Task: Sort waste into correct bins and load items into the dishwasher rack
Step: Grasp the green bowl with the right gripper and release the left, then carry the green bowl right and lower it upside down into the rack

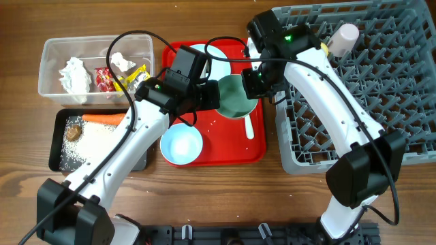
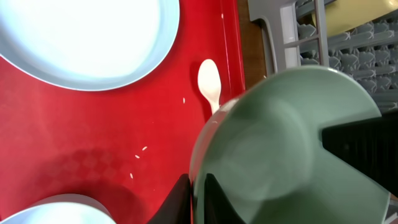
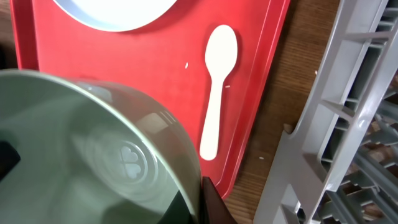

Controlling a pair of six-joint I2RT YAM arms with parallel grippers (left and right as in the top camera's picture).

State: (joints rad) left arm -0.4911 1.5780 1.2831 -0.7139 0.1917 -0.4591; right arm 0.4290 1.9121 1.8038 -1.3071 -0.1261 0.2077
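Wooden table point(image 1: 20, 197) in warm mid-brown, grain running side to side in long darker streaks, matte surface, even light from above, soft faint shadows on the wood, a narrow strip of it in both wrist views

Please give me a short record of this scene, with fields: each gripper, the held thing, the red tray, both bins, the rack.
held thing: green bowl, over the red tray
left gripper: shut on the bowl's rim
right gripper: shut on the rim at the other side
on red tray: pale blue bowl, white spoon, plate partly hidden
clear tub: tissues, wrappers
black tray: carrot, white grains
rack: pink cup
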